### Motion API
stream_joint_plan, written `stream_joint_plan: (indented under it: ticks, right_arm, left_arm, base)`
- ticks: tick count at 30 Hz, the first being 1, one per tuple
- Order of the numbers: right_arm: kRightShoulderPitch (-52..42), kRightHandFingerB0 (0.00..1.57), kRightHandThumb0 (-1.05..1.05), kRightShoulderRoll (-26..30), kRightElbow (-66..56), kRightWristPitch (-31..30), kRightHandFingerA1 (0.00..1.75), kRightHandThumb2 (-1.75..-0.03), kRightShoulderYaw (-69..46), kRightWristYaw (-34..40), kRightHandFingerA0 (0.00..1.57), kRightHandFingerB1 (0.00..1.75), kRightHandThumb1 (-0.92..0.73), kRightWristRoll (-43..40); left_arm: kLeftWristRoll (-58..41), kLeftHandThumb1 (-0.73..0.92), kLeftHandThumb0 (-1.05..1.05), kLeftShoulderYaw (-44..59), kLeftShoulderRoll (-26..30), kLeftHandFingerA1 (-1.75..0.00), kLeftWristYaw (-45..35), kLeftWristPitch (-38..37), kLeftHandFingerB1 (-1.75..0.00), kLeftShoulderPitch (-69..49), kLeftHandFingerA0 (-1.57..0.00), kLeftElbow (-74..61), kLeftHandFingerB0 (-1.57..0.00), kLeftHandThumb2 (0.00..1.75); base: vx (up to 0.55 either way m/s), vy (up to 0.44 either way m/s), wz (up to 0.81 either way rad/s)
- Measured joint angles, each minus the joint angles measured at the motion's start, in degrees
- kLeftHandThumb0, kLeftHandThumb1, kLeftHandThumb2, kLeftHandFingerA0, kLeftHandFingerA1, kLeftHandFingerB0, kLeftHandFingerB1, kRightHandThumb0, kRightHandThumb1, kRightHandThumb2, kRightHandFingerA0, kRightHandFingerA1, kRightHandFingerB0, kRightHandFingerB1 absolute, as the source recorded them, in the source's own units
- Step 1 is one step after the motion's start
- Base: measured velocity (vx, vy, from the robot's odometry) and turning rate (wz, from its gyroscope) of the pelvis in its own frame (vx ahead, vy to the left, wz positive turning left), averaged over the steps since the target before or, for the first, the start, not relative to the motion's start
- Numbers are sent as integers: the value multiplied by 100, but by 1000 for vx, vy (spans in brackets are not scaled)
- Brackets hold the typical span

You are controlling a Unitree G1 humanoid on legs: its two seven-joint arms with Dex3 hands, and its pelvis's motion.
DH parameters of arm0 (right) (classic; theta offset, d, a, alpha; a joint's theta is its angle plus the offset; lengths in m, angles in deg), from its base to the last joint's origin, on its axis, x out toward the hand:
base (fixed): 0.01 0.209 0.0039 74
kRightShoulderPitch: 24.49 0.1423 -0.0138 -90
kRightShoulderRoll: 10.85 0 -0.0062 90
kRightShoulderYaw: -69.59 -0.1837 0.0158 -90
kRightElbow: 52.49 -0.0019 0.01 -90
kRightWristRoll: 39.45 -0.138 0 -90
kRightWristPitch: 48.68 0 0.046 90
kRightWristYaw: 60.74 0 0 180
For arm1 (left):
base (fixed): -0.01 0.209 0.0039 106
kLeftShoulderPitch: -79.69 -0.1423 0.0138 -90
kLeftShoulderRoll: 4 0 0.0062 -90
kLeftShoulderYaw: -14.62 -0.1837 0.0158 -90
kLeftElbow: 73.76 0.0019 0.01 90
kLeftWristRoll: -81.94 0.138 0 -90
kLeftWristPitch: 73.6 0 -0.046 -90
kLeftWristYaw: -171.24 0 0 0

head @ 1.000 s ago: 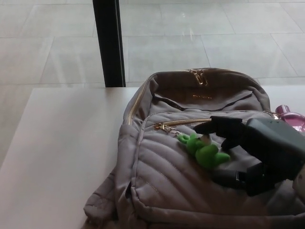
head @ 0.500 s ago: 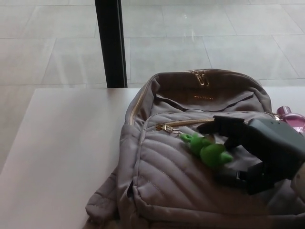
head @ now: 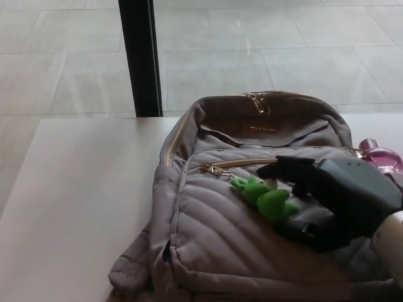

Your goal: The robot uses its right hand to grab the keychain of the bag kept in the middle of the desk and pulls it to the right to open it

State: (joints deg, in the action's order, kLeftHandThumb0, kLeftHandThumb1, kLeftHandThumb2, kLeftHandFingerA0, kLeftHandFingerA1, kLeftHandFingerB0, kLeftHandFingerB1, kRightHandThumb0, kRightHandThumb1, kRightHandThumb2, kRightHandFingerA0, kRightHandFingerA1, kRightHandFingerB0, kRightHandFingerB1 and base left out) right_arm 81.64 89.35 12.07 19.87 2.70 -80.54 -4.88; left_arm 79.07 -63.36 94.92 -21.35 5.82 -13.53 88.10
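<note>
Right hand (head: 343,198) rests on quilted grey fabric backpack (head: 252,214); fingers (head: 283,168) spread beside soft green rubbery keychain (head: 267,198), not pinching it. Keychain likely light, squashy; grip near gold zipper pull (head: 217,168).

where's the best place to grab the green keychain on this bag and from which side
Probably the fat lower body of the green keychain, pinched across its width. It lies loose on the quilted pocket of the bag, its chain running up-left to the gold zipper pull. Come from the right, where the right hand already hovers.

A taupe quilted fabric backpack (head: 233,239) with gold zippers carries a bright green plush keychain (head: 267,198), beside a black robot hand (head: 340,195) on a white desk (head: 82,189).
</note>
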Motion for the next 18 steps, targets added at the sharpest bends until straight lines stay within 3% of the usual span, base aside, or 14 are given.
stream_joint_plan:
  ticks: [1,2,7,8,9,10,11,12,13,14,16,17,18]
  right_arm:
    - [33,31,-61,-25,-15,-15,82,-92,62,-2,78,54,-48,48]
    - [57,39,-60,-49,-31,-25,86,-59,110,-6,86,41,-63,97]
    - [107,37,-62,-144,-108,-68,87,-59,241,-45,87,41,-61,227]
    - [114,37,-60,-147,-115,-69,88,-58,263,-50,86,43,-61,253]
    - [117,37,-60,-146,-116,-69,88,-58,272,-52,86,43,-61,273]
    - [117,34,-49,-145,-119,-69,99,-84,285,-55,92,55,-47,314]
    - [109,34,-49,-144,-117,-67,99,-84,285,-54,92,55,-47,333]
    - [91,42,-40,-144,-115,-64,119,-60,281,-53,91,45,-62,356]
    - [77,59,-26,-144,-110,-60,170,-69,276,-51,85,55,-64,365]
    - [44,71,-25,-146,-80,-28,175,-82,247,-26,88,67,-65,367]
    - [-48,71,-25,-156,11,121,175,-82,143,98,88,67,-65,358]
    - [-78,83,-28,-160,41,189,175,-85,106,153,92,77,-68,356]
    - [-101,95,-28,-165,63,266,175,-105,74,209,97,95,-63,356]
  left_arm:
    - [0,69,-63,0,0,-48,1,-3,-41,2,-62,0,-50,62]
    - [1,68,-62,0,-1,-50,3,-8,-41,4,-62,0,-49,61]
    - [-3,70,-69,24,-4,-48,7,-48,-40,13,-63,30,-47,62]
    - [-2,55,-69,24,-4,-60,7,-50,-52,17,-56,44,-41,93]
    - [-3,55,-69,27,-4,-60,7,-51,-52,18,-56,51,-41,93]
    - [-6,71,-71,37,-5,-48,6,-51,-40,18,-63,56,-48,62]
    - [-7,71,-71,42,-6,-48,7,-51,-40,18,-63,54,-48,62]
    - [-9,72,-71,47,-7,-49,7,-51,-40,16,-66,45,-49,62]
    - [-9,73,-70,47,-7,-51,8,-51,-42,14,-70,41,-53,63]
    - [-7,73,-73,42,-7,-50,15,-61,-41,10,-69,30,-53,63]
    - [-4,73,-73,40,-8,-50,42,-110,-41,5,-69,24,-53,63]
    - [-3,75,-73,40,-7,-49,52,-126,-41,-5,-68,24,-52,62]
    - [-3,75,-73,40,-8,-50,60,-136,-42,-14,-67,25,-51,63]
  base:
    - [0,0,0]
    - [0,0,0]
    - [0,0,0]
    - [0,0,0]
    - [0,0,0]
    - [0,0,0]
    - [0,0,0]
    - [0,0,0]
    - [0,0,0]
    - [0,0,0]
    - [0,0,0]
    - [0,0,6]
    - [0,0,0]
